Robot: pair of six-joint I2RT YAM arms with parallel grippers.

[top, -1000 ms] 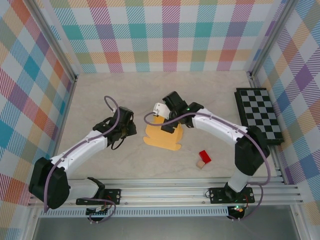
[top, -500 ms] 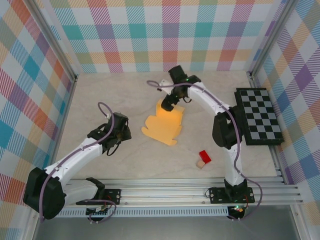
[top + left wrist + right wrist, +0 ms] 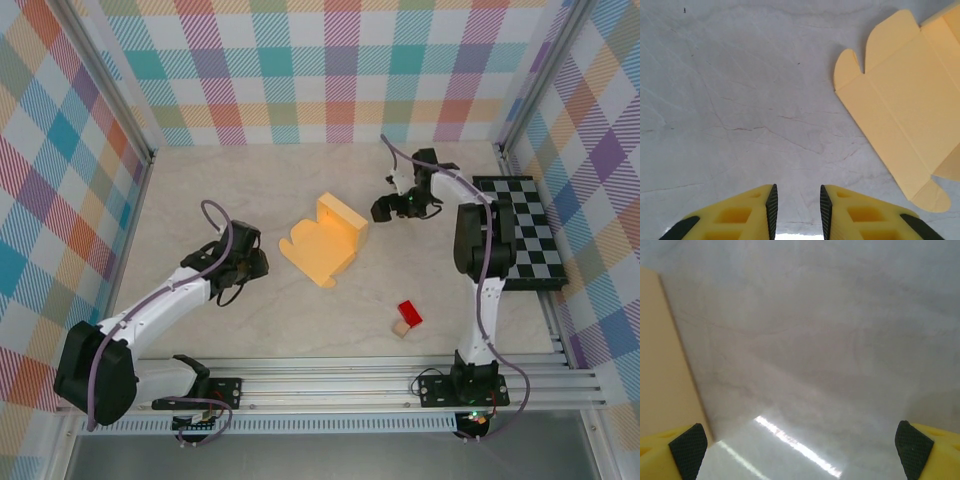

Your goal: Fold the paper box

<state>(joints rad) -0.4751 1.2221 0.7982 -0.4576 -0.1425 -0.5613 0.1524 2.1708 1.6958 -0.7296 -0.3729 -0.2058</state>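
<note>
From the top external view, the paper box [image 3: 322, 245] lies near the middle of the table [image 3: 200, 180], a pale orange-yellow die-cut sheet partly folded, with its far right section apparently standing up from the rest, though the angle makes that hard to judge. The left gripper [image 3: 262, 264] sits just left of the paper box, apart from it and pointing towards it. The right gripper [image 3: 381, 210] is to the right of the box's raised section, also clear of the cardboard. A small red block with a tan cube [image 3: 407, 316] lies nearer the arm bases, to the right of the box, and a black-and-white checkered board [image 3: 520, 230] lies well to its right against the wall. In the left wrist view, the box fills the right side, lying flat with two rounded flaps towards the top and another at its lower corner; the left gripper's black pads [image 3: 772, 205] are drawn close together with a narrow slot between them, nothing in it, and bare table beneath. In the right wrist view, the right gripper's pads [image 3: 688, 450] stand spread wide at the two lower corners, holding nothing, and a straight edge of the box runs down the left side, above bare table.
</note>
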